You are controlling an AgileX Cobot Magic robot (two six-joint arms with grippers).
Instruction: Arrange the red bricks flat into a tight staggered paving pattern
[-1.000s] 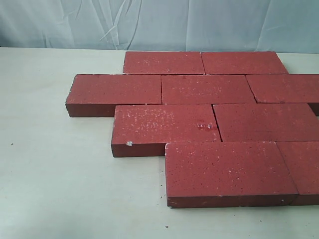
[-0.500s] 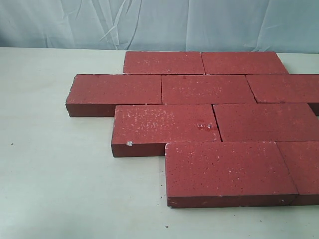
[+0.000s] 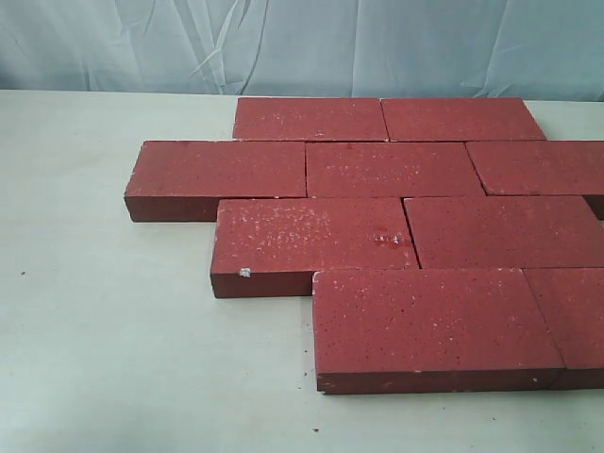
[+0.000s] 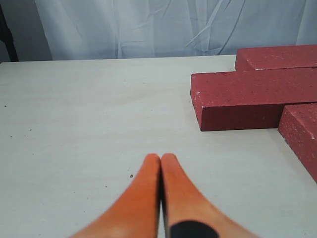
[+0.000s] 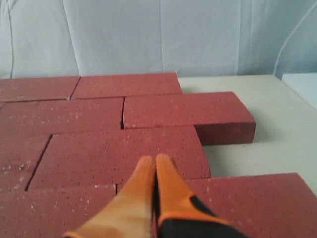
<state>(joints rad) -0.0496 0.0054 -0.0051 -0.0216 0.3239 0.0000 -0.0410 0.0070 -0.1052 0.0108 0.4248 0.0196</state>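
Dark red speckled rectangular bricks (image 3: 377, 170) flat on pale tabletop (image 3: 113, 330), four staggered rows. Left gripper (image 4: 161, 157) clenched, empty, beside bricks; right gripper (image 5: 154, 159) clenched, empty, over bricks.

We see the red bricks (image 3: 387, 226) lying flat on the bench (image 3: 104, 359) in four touching rows, each row offset sideways from the next.
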